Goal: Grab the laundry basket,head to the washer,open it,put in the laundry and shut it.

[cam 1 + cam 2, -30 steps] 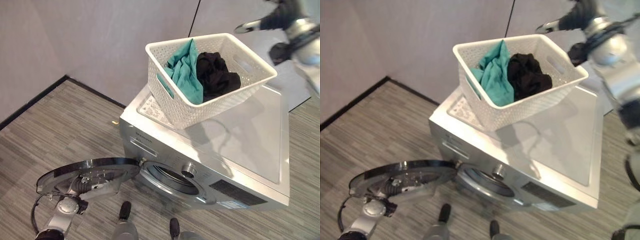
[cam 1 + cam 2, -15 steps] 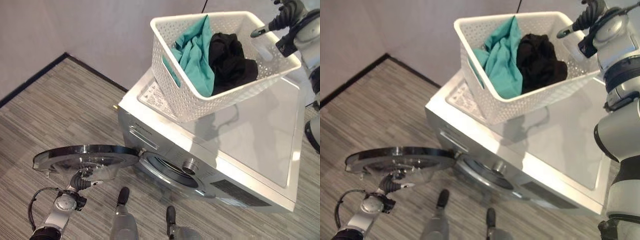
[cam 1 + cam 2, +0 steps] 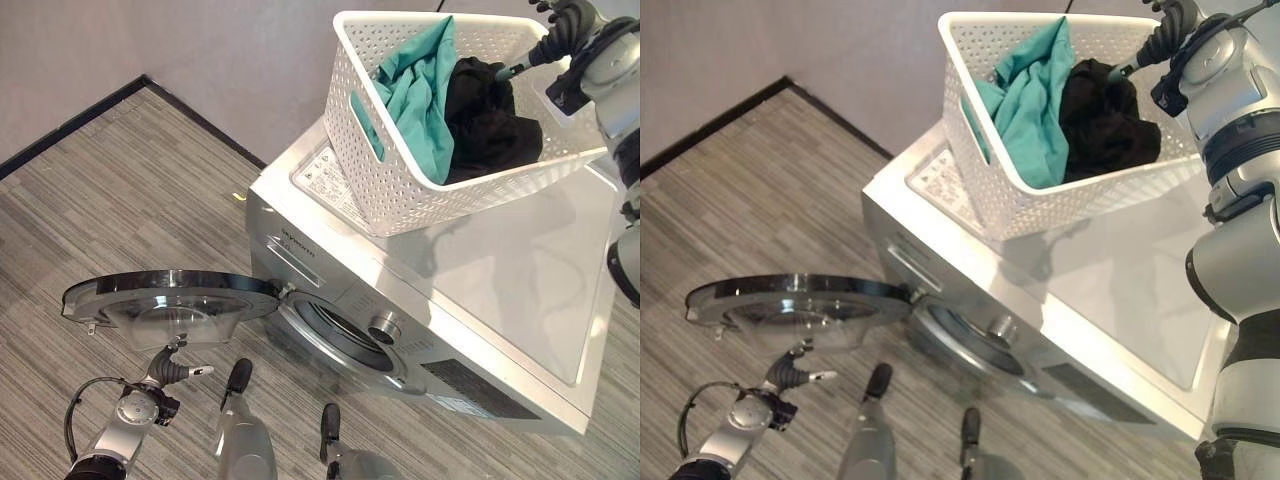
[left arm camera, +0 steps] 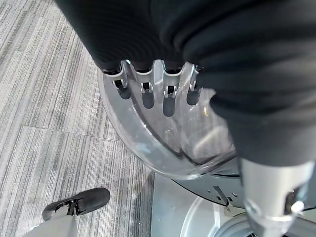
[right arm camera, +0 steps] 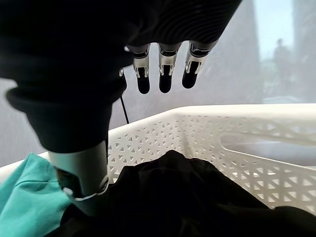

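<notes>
Grey striped floor (image 3: pixel 120 200) lies beneath the left robot hand (image 3: pixel 172 372); a plain wall (image 3: pixel 200 50) with dark skirting (image 3: pixel 70 125) stands beyond.

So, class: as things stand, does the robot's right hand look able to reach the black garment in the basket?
Probably yes: the right hand hovers open just above the black garment, and the white basket on the washer is open-topped.

Basket (image 3: pixel 400 190): far corner partly hidden behind my right hand. Black clothes (image 3: pixel 1108 115): lower folds hidden behind basket wall. Washer (image 3: pixel 520 290): drum interior too dark to tell; right side partly hidden by my right arm.
</notes>
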